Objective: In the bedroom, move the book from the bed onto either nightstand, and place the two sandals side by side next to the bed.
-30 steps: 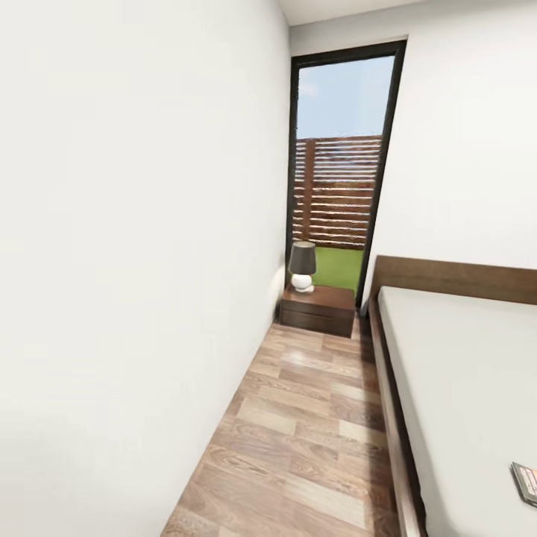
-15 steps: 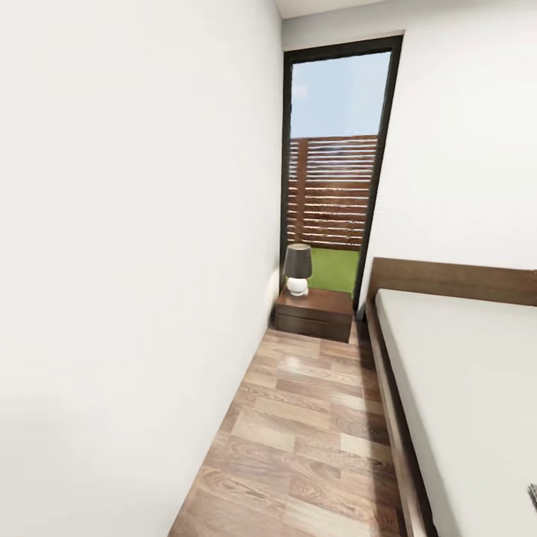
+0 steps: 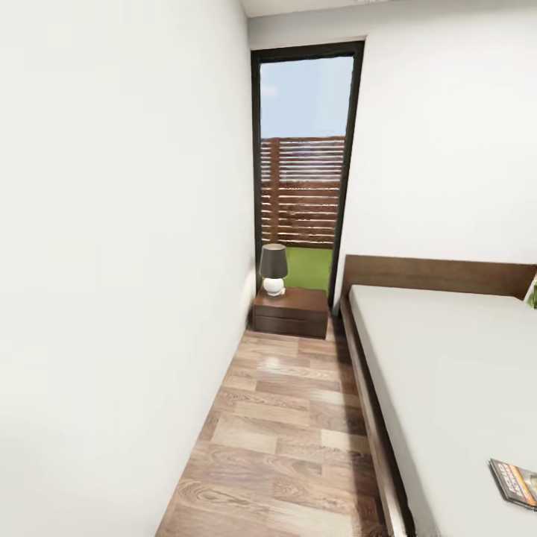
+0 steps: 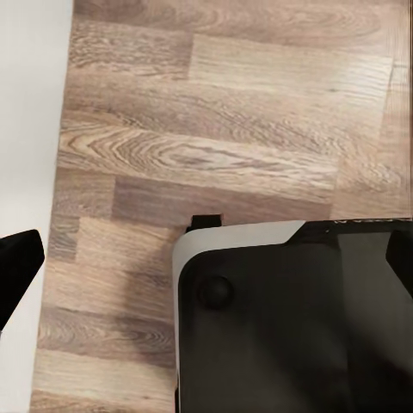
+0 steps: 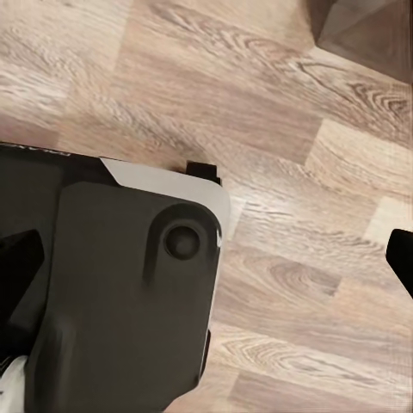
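- Shifted since half a second ago: my head camera has swung right, so the window, nightstand and bed all sit further left in the head view, and the book is back in sight at the lower right where before only a sliver showed at the edge.
- Book (image 3: 514, 482): thin, flat paperback, dark pictured cover with an orange band, lying on the mattress near the bed's near side edge.
- Bed (image 3: 447, 358): plain white matte mattress, dark brown wooden frame, long low headboard against the far wall.
- Nightstand (image 3: 291, 312): low, square, glossy dark reddish-brown wood, in the far corner between the left wall and the bed.
- Lamp (image 3: 273, 269): dark tapered shade on a round white base, standing on the nightstand.
- Window (image 3: 304, 164): tall, dark-framed; slatted wooden fence and grass beyond.
- Floor (image 3: 291, 432): light wood planks, visible grain.
- Left gripper (image 4: 206, 258) and right gripper (image 5: 206, 249): I see black fingertips at the picture edges on both wrist views, set wide apart over the planks and the robot's dark base.
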